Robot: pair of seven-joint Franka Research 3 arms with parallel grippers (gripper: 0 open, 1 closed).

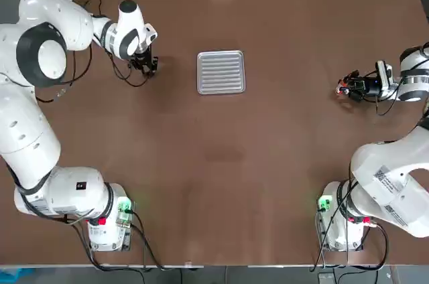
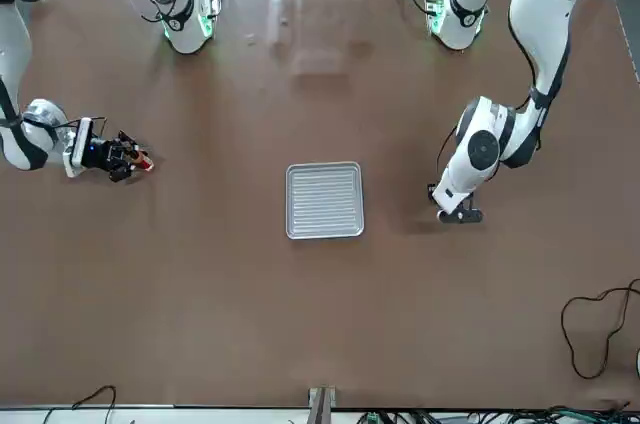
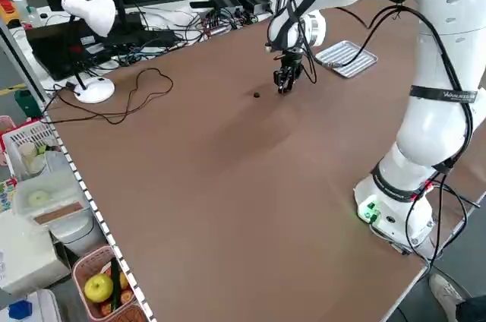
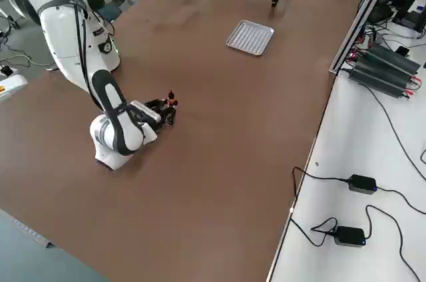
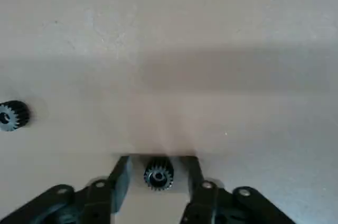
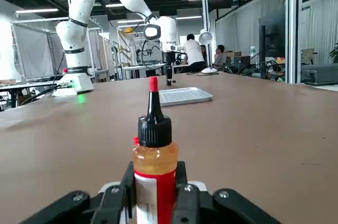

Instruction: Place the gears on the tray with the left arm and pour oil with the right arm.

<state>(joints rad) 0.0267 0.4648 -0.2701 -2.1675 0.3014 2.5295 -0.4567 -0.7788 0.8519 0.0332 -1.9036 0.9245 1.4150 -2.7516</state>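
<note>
Top view: tray (image 1: 221,72) mid-table, bare tabletop (image 1: 221,163) all around.

Top cam overhead, bases at bottom; front cam opposite, mirrored. Both share the ribbed square silvery metal tray (image 1: 220,72) mid-table. Side cams raised, diagonal. Wrist cams close: left looks straight down, right level across table

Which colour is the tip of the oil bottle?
Red, above a black cap; the oil bottle shows best in the right wrist view.

Left claw (image 5: 157,174) lowered, right claw (image 6: 153,192) clamped.
</note>
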